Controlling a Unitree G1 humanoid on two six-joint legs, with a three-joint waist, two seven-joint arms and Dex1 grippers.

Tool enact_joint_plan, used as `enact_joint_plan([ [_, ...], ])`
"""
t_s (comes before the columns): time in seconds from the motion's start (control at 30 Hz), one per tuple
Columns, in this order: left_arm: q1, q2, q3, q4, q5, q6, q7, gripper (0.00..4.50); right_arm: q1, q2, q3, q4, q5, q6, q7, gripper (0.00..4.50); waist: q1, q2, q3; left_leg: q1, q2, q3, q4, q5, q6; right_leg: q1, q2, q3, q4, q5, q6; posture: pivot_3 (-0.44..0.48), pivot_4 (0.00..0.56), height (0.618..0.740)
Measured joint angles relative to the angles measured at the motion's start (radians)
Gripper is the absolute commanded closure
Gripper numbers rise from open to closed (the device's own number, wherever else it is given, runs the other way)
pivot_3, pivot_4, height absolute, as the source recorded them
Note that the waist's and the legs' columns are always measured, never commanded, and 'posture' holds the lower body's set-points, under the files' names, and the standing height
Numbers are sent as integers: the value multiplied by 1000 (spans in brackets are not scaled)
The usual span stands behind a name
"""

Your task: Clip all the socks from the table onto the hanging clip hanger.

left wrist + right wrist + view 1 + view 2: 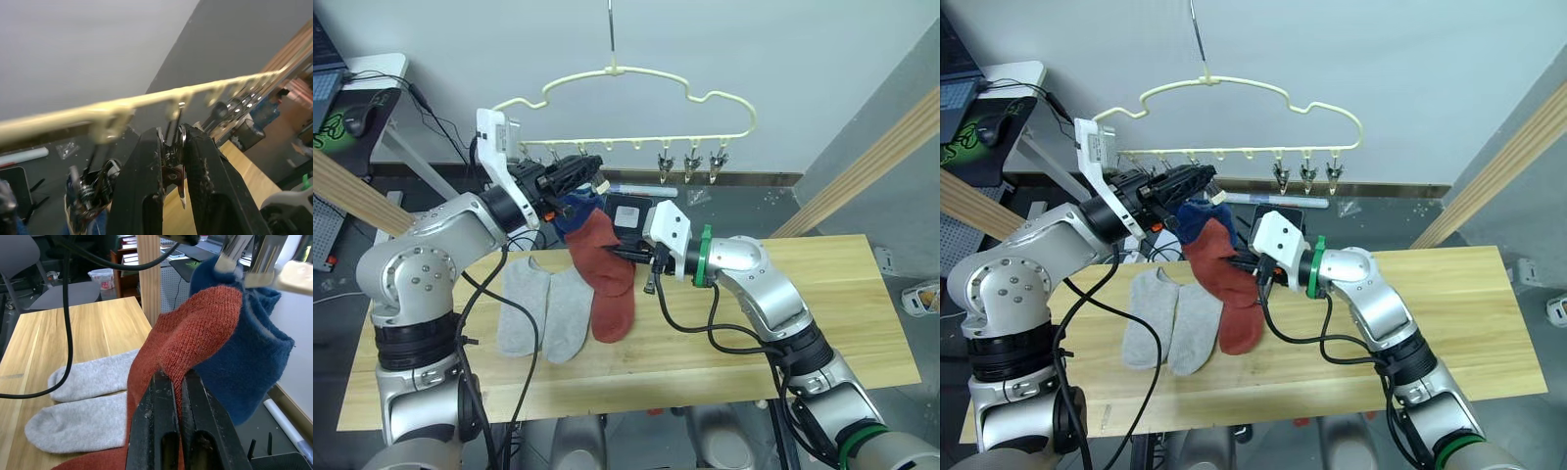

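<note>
**A:** What does the scene show?

**B:** A wide tabletop of light natural wood planks [862, 323] stands below a pale yellow wire clip hanger with a wavy outline [636, 88], which hangs by a long metal hook. A row of small silver clips [690, 164] dangles from its lower bar.

**A:** Where are the socks?

**B:** Two light grey ankle socks [543, 311] lie flat side by side on the wood. A red knitted sock [607, 279] is lifted at its upper end, a second red one lying on the table beside the grey pair. A blue sock [573, 211] hangs just behind the lifted one, up near the hanger's left clips. I see five socks; any others are hidden.

**A:** And the grippers?

**B:** The right gripper [177, 382] has its two black fingers pressed together on a fold of one red sock, holding it up. The left gripper [171, 147] is raised to the hanger's bar, its fingers squeezed on a silver clip [172, 161].

**A:** How far along is the job?

**B:** Early, I judge. The blue sock looks clipped, though I cannot tell for certain. The lifted red one is being brought to a clip but is not yet fastened, and both grey socks are untouched on the table
</note>
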Motion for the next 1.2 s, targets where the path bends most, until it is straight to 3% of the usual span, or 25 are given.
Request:
enact_joint_plan([
  [0.33, 19, 12, 5, -4, -57, 21, 2, 4148, -68, 0, 0, 136, -76, -184, -14, 4500, -1, 0, 0, 0, 0, 0, 0, 0, 0, 0, 0, 0, 0, 0, 0, -140, 366, 740],
  [0.87, 83, 41, -6, -45, -34, -26, -21, 4148, -102, -6, 8, 263, -197, -454, -39, 4500, 1, 0, 0, 0, 0, 1, 0, 0, -1, 0, -3, -1, 1, 0, 0, -131, 364, 740],
  [1.2, 92, 45, -9, -49, -27, -45, -24, 4148, -132, 7, 0, 316, -227, -496, -94, 4500, 1, 0, 0, 0, 0, 1, 0, 0, -1, 0, -4, -1, 1, 0, -1, -129, 366, 740],
])
